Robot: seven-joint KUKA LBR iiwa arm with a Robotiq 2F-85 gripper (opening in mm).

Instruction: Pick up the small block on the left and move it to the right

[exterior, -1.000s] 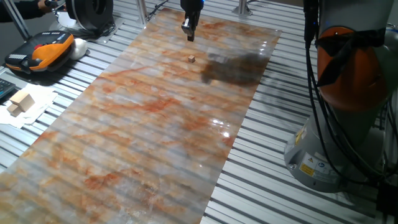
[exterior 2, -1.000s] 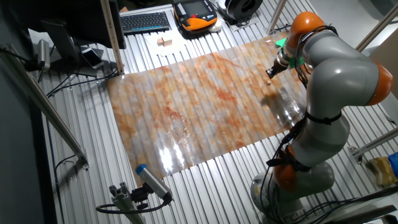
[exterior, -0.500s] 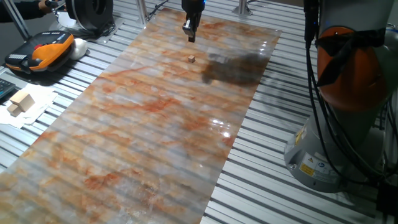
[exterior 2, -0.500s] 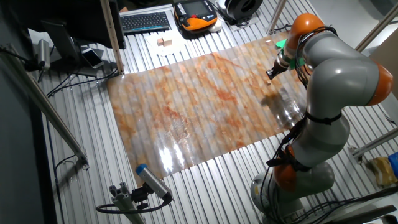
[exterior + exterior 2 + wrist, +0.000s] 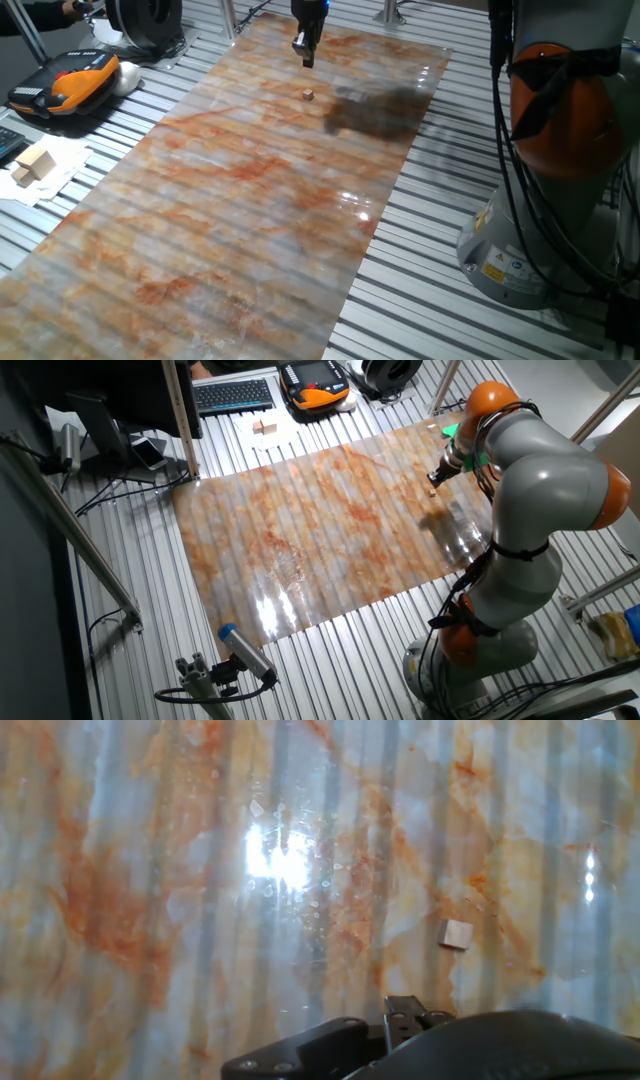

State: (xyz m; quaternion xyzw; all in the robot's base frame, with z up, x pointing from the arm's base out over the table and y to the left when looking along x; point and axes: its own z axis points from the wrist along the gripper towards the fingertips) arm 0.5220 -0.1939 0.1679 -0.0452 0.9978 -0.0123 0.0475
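Marbled sheet (image 5: 250, 200) over a slatted table: we see the block (image 5: 309, 94) lying alone on it, near the far end, while the gripper (image 5: 304, 50) hangs above and apart, its jaws seemingly drawn close together, empty.

Two fixed cameras look down at the counter (image 5: 250, 200) from different angles; the hand camera looks closely at its surface.

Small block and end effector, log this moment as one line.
block: on mat, free | end effector: above mat, apart from block | grip state: closed, empty | pick: not yet done
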